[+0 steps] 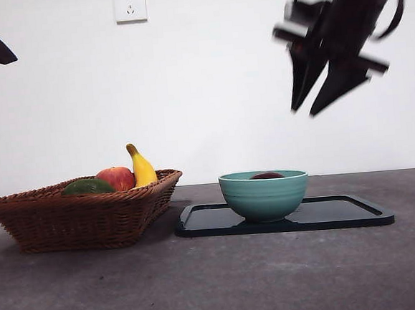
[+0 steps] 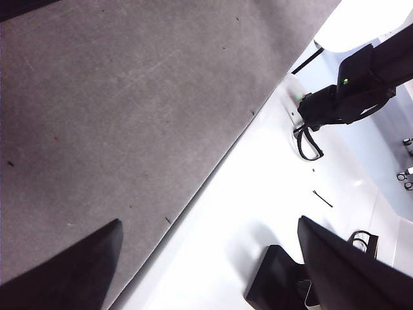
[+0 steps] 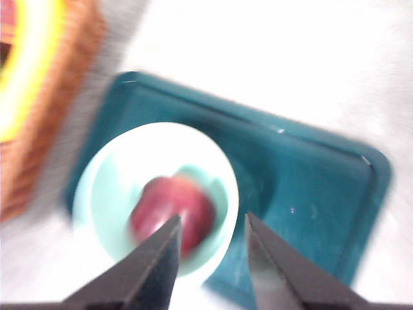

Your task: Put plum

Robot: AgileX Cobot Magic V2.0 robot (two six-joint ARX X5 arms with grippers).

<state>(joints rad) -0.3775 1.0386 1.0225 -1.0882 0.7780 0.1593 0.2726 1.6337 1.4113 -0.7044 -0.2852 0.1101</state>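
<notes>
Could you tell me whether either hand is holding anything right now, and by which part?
Nothing is held. The right hand is open in the air above the bowl, where the plum lies; the left hand is open too.

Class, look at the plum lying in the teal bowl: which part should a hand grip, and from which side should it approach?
Grip the plum across its rounded middle, coming straight down from above. The bowl walls surround it, and in the front view only its top shows over the rim, so a sideways approach looks blocked. The right hand, open and empty above the bowl, seems best placed.
</notes>
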